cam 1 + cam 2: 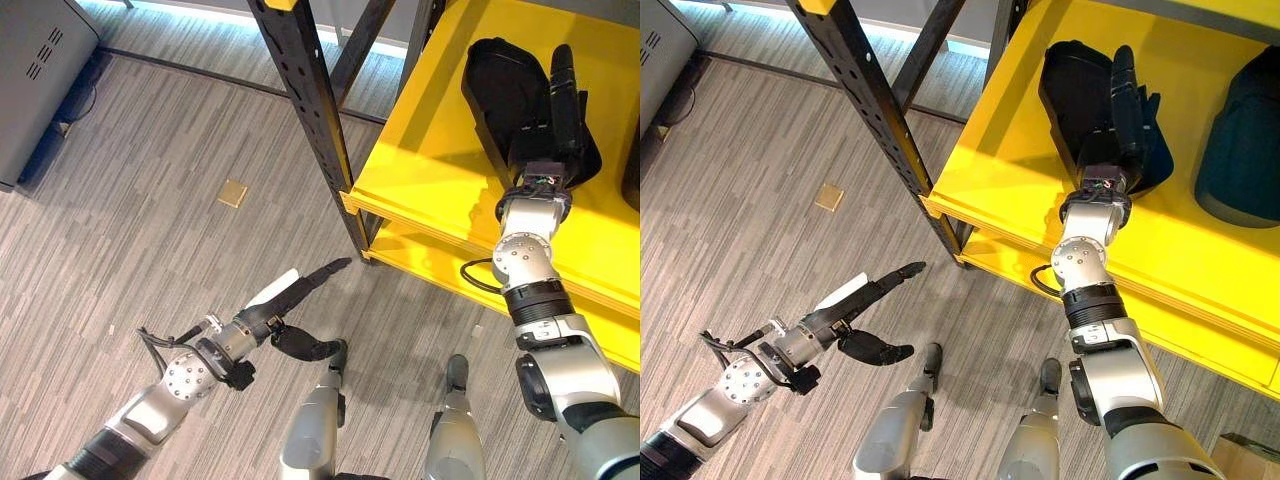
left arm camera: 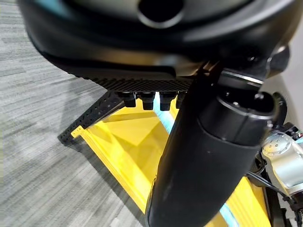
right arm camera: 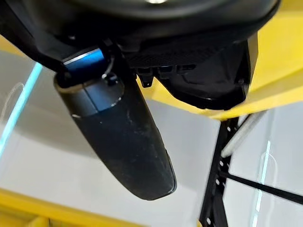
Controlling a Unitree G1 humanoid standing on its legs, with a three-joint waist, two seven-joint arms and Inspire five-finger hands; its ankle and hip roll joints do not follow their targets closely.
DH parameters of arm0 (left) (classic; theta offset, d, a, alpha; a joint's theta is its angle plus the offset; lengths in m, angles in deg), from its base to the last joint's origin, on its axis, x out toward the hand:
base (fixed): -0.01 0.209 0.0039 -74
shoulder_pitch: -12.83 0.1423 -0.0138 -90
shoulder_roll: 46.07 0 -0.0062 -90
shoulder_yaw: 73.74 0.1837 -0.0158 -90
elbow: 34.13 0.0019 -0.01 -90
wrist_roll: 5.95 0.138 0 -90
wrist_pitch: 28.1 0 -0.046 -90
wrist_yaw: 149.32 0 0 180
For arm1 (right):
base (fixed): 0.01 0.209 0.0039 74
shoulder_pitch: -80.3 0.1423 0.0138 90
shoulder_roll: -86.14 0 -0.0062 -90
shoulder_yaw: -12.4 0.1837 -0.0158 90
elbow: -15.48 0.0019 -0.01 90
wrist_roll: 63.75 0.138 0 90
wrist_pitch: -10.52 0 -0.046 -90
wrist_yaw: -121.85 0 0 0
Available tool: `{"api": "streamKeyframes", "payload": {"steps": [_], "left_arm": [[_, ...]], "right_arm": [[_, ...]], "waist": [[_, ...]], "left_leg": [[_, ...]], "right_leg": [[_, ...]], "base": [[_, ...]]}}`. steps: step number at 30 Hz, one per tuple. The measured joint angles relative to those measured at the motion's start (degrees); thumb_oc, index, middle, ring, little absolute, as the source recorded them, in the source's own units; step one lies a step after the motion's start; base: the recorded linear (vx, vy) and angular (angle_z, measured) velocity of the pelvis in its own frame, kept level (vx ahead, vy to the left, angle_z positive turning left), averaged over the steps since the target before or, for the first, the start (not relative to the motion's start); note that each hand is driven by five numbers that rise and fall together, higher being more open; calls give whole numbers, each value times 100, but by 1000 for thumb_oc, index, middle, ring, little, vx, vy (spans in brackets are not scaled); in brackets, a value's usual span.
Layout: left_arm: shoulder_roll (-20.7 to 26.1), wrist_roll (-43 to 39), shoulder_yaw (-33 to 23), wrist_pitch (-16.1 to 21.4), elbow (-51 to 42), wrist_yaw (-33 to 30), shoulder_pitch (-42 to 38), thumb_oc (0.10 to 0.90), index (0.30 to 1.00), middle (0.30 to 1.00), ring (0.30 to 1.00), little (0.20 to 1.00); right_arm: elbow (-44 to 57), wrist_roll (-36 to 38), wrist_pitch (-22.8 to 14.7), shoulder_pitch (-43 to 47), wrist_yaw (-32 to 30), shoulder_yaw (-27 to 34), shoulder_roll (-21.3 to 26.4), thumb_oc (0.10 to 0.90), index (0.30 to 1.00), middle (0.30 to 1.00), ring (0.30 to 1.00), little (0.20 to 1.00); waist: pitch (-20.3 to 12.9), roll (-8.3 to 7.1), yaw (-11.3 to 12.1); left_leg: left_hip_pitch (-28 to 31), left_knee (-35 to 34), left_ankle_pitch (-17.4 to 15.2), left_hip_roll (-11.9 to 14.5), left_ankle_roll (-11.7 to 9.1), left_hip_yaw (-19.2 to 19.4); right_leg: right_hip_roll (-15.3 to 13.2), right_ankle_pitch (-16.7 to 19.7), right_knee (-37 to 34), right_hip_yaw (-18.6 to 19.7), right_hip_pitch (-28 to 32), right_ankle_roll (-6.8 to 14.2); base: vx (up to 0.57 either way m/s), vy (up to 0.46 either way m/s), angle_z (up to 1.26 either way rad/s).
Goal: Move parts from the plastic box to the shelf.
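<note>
While your right hand (image 1: 1127,100) reaches up over the yellow shelf (image 1: 1010,170), the black part (image 1: 1075,85) lies on the shelf board directly beside and under that hand, on its left. The fingers run straight along the part's right flank, and you cannot tell whether they touch it. The part is a matte, moulded shell with rounded corners and a hollowed face, like a shallow tray. Its long axis runs from the shelf's front edge towards the back, roughly in line with your forearm. A second dark rounded part (image 1: 1240,150) sits further right on the same board, well apart. The shelf has smooth glossy yellow boards on black perforated uprights (image 1: 875,120). Your left hand (image 1: 290,300) hangs low over the grey striped carpet (image 1: 130,250), fingers straight and relaxed, holding nothing.
</note>
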Motion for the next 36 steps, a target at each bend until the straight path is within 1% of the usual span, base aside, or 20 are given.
{"api": "streamKeyframes", "payload": {"steps": [2,4,9,10,13,17,20,23,25,26,27,28,30,31,33,34,35,36], "left_arm": [[0,-1,-1,6,-3,7,9,900,1000,1000,1000,1000],[0,-2,-27,5,-24,36,29,900,1000,1000,1000,1000],[-2,-3,-347,102,-49,135,200,900,1000,1000,1000,1000],[-2,-3,-392,103,-49,139,197,900,1000,1000,1000,1000],[-2,-2,-424,127,-52,141,196,900,1000,1000,1000,1000],[-2,-2,-424,131,-51,142,248,900,1000,1000,1000,1000],[-17,0,-427,130,-62,246,258,900,1000,1000,1000,1000],[-21,0,-427,130,-87,245,258,900,1000,1000,1000,1000],[-27,0,-427,130,-132,245,269,900,1000,1000,1000,1000],[-27,0,-427,130,-147,250,274,900,1000,1000,1000,1000],[-27,0,-432,130,-165,251,273,900,1000,1000,1000,1000],[-26,0,-439,130,-186,252,275,900,1000,1000,1000,1000],[-26,-4,-499,129,-304,256,308,900,1000,1000,1000,1000],[-34,-4,-601,128,-377,269,373,900,1000,1000,1000,1000],[-33,-7,-779,118,-500,368,429,900,1000,1000,1000,1000],[-34,-10,-845,118,-545,379,454,900,1000,1000,1000,1000],[-34,-29,-916,108,-579,379,462,900,1000,1000,1000,1000],[-33,-41,-955,101,-596,379,471,900,1000,1000,1000,1000]], "right_arm": [[29,-1,12,0,53,-89,13,900,1000,1000,1000,1000],[270,-6,110,-41,90,-295,10,900,1000,1000,1000,1000],[1178,-174,246,-144,207,-818,8,900,1000,1000,1000,1000],[1402,-273,288,-153,234,-947,-2,900,1000,1000,1000,1000],[1646,-364,378,-159,309,-1172,-6,900,1000,1000,1000,1000],[1959,-720,434,-310,305,-1448,-12,900,1000,1000,1000,1000],[2419,-1351,543,-485,294,-1702,-24,900,1000,1000,1000,1000],[2537,-1664,561,-516,272,-1713,-22,900,1000,1000,1000,1000],[2655,-2048,634,-560,77,-1708,9,900,1000,1000,1000,1000],[2684,-2446,789,-565,-86,-1700,25,900,1000,1000,1000,1000],[2716,-2793,1026,-566,-256,-1688,75,900,1000,1000,1000,1000],[2717,-2991,1211,-568,-279,-1679,138,900,1000,1000,1000,1000],[2733,-3646,1762,-640,-283,-1668,419,900,1000,1000,1000,1000],[2796,-4062,2148,-706,-282,-1667,568,900,1000,1000,1000,1000],[3135,-4763,2790,-933,-174,-1656,980,900,1000,1000,1000,1000],[3290,-5036,2974,-1029,-92,-1653,1139,900,1000,1000,1000,1000],[3551,-5616,3256,-1194,75,-1640,1412,900,1000,1000,1000,1000],[3673,-5893,3381,-1248,174,-1640,1545,900,1000,1000,1000,1000]], "waist": [[0,0,3],[0,0,12],[0,0,40],[0,0,70],[0,0,151],[0,-1,195],[1,-2,219],[1,-2,218],[2,-4,211],[2,-4,179],[3,-6,144],[3,-7,133],[4,-9,130],[8,-15,118],[14,-28,71],[22,-43,61],[21,-66,27],[22,-79,-4]], "left_leg": [[1,0,0,0,0,0],[-3,0,0,4,0,-3],[-6,-1,-2,18,-2,-4],[-5,0,-2,17,-2,-4],[-3,4,-2,17,-2,-4],[-7,4,-5,16,1,-7],[-13,8,-7,15,4,-7],[-13,10,-8,15,5,-6],[-14,15,-9,15,5,-7],[-15,19,-12,15,9,-5],[-13,20,-13,17,9,-3],[-13,21,-13,18,9,-2],[-16,24,-18,22,10,4],[-17,24,-23,26,10,5],[-17,23,-34,38,11,12],[-12,24,-42,44,7,12],[-11,26,-55,49,14,14],[-11,27,-60,50,18,18]], "right_leg": [[0,0,-1,-1,2,0],[3,0,-5,-4,2,0],[20,0,-13,-6,2,0],[20,0,-12,-6,2,0],[20,-1,-10,-6,7,-2],[19,-7,-10,-7,7,-11],[19,-6,-11,-6,6,-10],[19,-7,-11,-5,6,-11],[20,-10,-11,-5,6,-16],[20,-8,-8,-3,6,-13],[21,-8,-7,-1,5,-13],[23,-7,-6,2,5,-12],[27,-8,0,8,-5,-13],[30,-8,0,10,-6,-13],[45,-2,6,31,-11,-5],[51,-2,6,36,-11,-5],[58,-2,7,47,-11,-5],[59,-2,9,52,-11,-5]], "base": [[-7,-42,0],[-12,-53,0],[-2,-15,0],[0,0,0],[0,0,0],[0,0,0],[0,0,0],[0,0,0],[0,0,0],[0,0,0],[0,0,0],[0,0,0],[0,0,0],[0,0,0],[0,0,0],[0,0,0],[0,0,0],[7,-11,-5]]}}
